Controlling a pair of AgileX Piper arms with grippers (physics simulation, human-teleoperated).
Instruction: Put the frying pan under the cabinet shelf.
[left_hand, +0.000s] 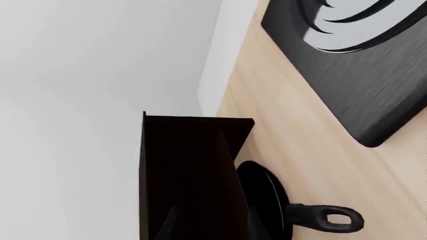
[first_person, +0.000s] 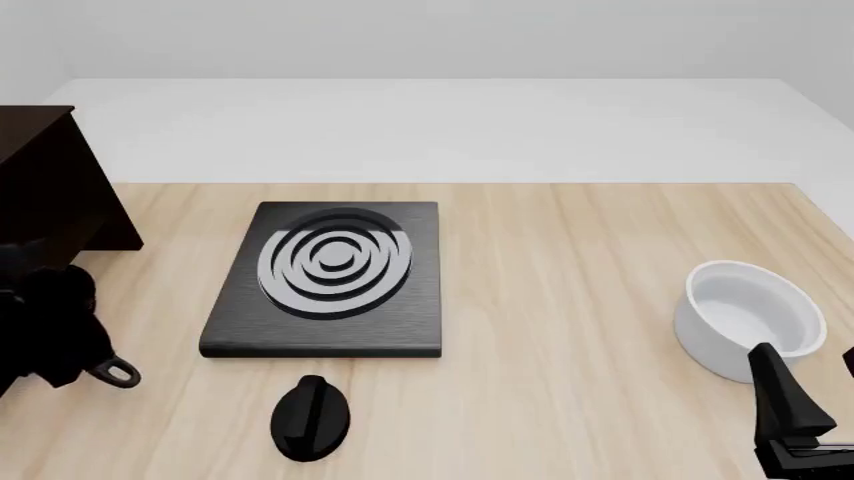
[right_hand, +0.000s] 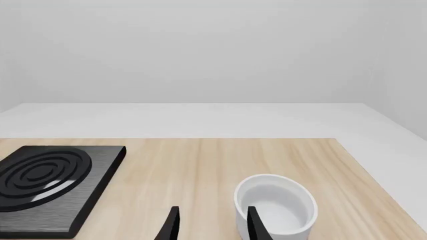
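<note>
The glossy black round frying pan (left_hand: 263, 202) sits at the foot of the dark brown boxy wooden cabinet (left_hand: 190, 175), handle outward. Left claw: cannot tell. The right gripper (right_hand: 210, 225) stands apart, empty. Best to nudge it fully underneath, keeping it flat.

The surface (first_person: 601, 260) under me looks like pale wood with a fine straight grain, matt. The frying pan (left_hand: 263, 202) is glossy black, its handle a duller black. The cabinet shelf (left_hand: 187, 175) reads as very dark brown wood, flat and unshiny. The stove plate (first_person: 327, 290) is brushed black with silvery rings. The pot (first_person: 747, 318) is smooth white.
</note>
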